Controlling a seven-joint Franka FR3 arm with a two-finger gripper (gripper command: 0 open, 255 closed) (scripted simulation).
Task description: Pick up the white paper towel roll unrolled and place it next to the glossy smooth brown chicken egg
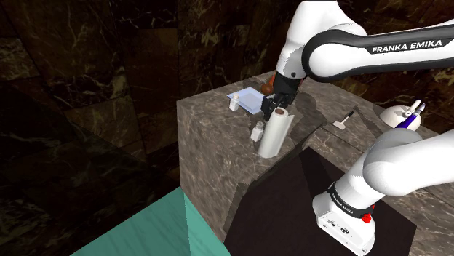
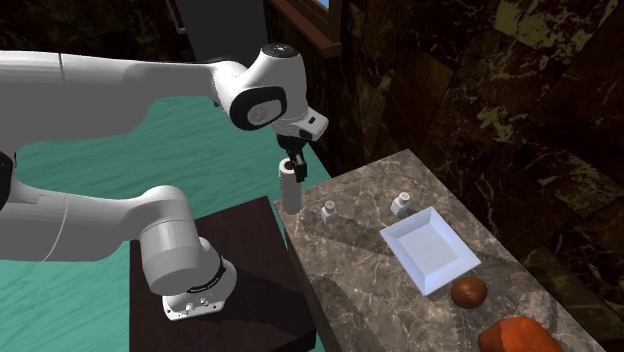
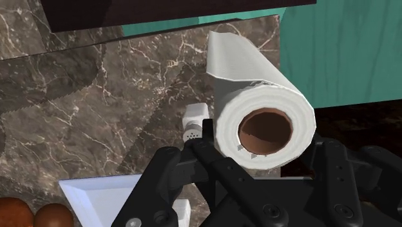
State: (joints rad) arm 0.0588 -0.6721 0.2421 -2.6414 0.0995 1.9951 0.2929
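1. Two black fingers of the gripper (image 3: 263,140) stood wide apart, one on either side of the paper towel roll (image 3: 254,80) at its upper end. In the wrist view we looked straight into its brown cardboard core, and a loose sheet edge stood off its side.
2. In the shoulder view the gripper (image 1: 282,104) sat just right of the frame's centre, on top of the white paper towel roll (image 1: 275,134). It stood nearly upright near the edge of the marble counter (image 1: 218,131), on the side by the dark stand (image 1: 276,211). We could not tell whether its foot touched the counter.
3. In the second exterior view the paper towel roll (image 2: 290,190) stood under the gripper (image 2: 292,160), a little left of centre in the upper half. This put it at the corner of the counter (image 2: 350,270).
4. We saw the brown egg (image 2: 468,291) at the lower right of that frame, well apart from the paper towel roll. It lay just beside a corner of a pale rectangular tray (image 2: 430,248), and an orange-brown lump (image 2: 515,337) lay near it at the bottom edge.
5. One small white shaker (image 2: 328,210) stood close to the roll, and a second shaker (image 2: 400,203) stood beside the tray.
6. A teal floor (image 1: 145,233) showed at the lower left of the shoulder view.
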